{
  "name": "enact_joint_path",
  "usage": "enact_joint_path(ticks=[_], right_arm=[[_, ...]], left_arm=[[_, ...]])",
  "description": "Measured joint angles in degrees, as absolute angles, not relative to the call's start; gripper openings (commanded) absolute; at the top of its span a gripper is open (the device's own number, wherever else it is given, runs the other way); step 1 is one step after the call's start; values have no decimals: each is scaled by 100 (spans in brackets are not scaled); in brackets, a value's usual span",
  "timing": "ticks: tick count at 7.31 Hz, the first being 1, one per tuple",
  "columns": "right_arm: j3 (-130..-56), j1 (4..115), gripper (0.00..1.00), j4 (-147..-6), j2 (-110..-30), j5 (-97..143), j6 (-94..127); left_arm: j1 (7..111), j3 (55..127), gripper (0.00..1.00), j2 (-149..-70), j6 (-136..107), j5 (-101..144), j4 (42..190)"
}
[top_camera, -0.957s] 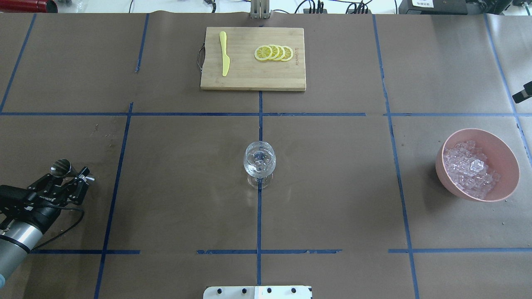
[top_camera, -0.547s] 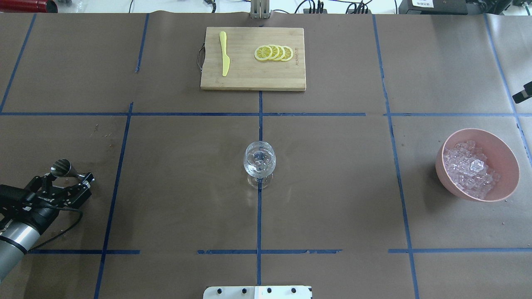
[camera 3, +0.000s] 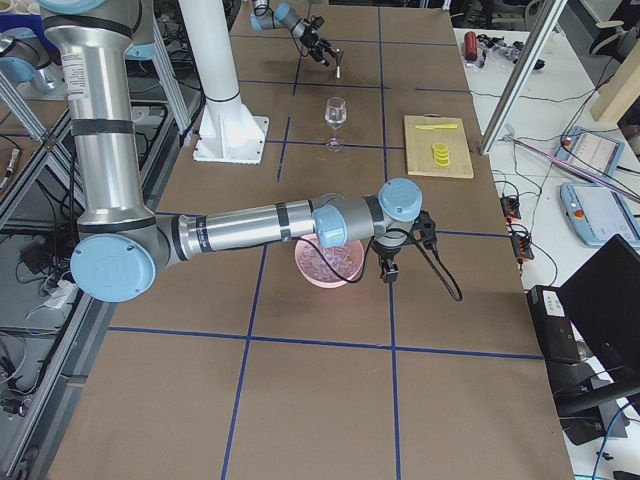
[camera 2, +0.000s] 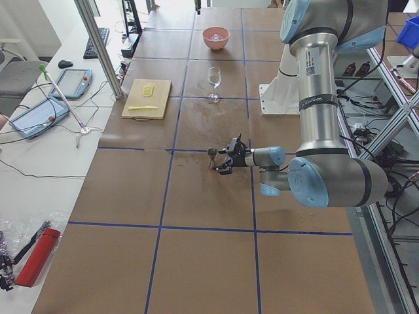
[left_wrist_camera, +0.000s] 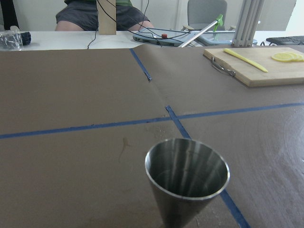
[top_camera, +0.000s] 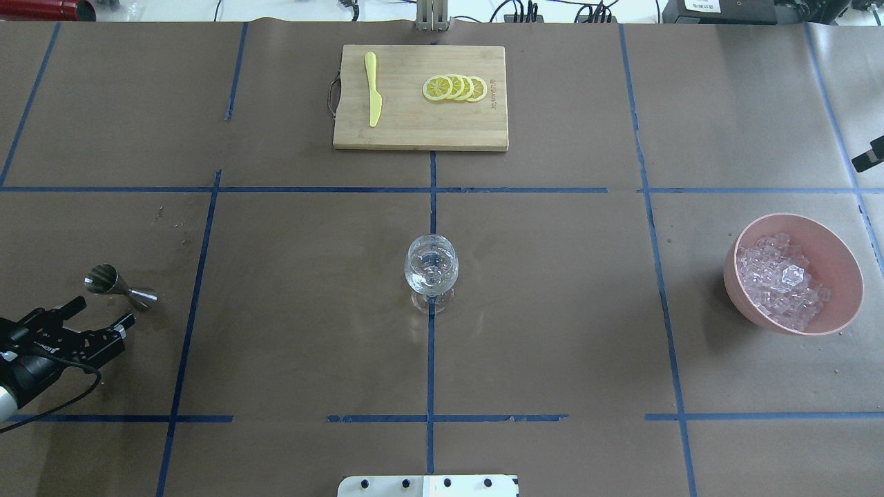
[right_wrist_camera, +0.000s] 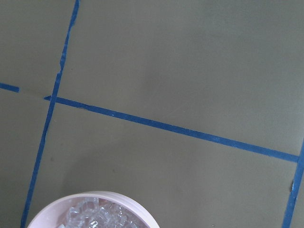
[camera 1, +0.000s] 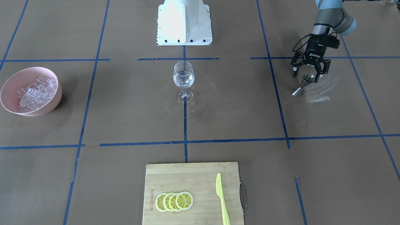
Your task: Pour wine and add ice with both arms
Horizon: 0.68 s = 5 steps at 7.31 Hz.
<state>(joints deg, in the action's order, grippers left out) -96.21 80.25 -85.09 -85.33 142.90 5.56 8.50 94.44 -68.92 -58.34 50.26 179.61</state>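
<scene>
The left tool (top_camera: 103, 310) hangs spread wide and empty near the left edge of the desk (top_camera: 290, 290). The steel jigger (top_camera: 114, 284) stands upright just beyond its tips, not touching them. The right tool (camera 3: 393, 262) hovers just beside the pink bowl (top_camera: 832, 252), on its far side; I cannot tell whether it is spread or clenched. The ice (top_camera: 777, 283) lies heaped in that bowl at the desk's right. The wine glass (top_camera: 431, 266) stands at the centre. At the far edge lies a cutting board (top_camera: 421, 128) with lemon slices (top_camera: 454, 88) and a yellow knife (top_camera: 373, 90). Brown paper (top_camera: 552, 310) crossed by blue tape lines (top_camera: 431, 386) covers the desk.
</scene>
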Motion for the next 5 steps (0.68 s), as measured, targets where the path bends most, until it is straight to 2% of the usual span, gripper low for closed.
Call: enact_joint_path(ticks=[3, 5], right_arm=[[-9905, 7861, 100, -8493, -8534, 14236, 1101], [-10358, 7515, 100, -8491, -8535, 14028, 1744]], left_arm=[[963, 9764, 99, -5991, -5510, 5965, 17935], [1703, 9640, 99, -5834, -4965, 6899, 17928]])
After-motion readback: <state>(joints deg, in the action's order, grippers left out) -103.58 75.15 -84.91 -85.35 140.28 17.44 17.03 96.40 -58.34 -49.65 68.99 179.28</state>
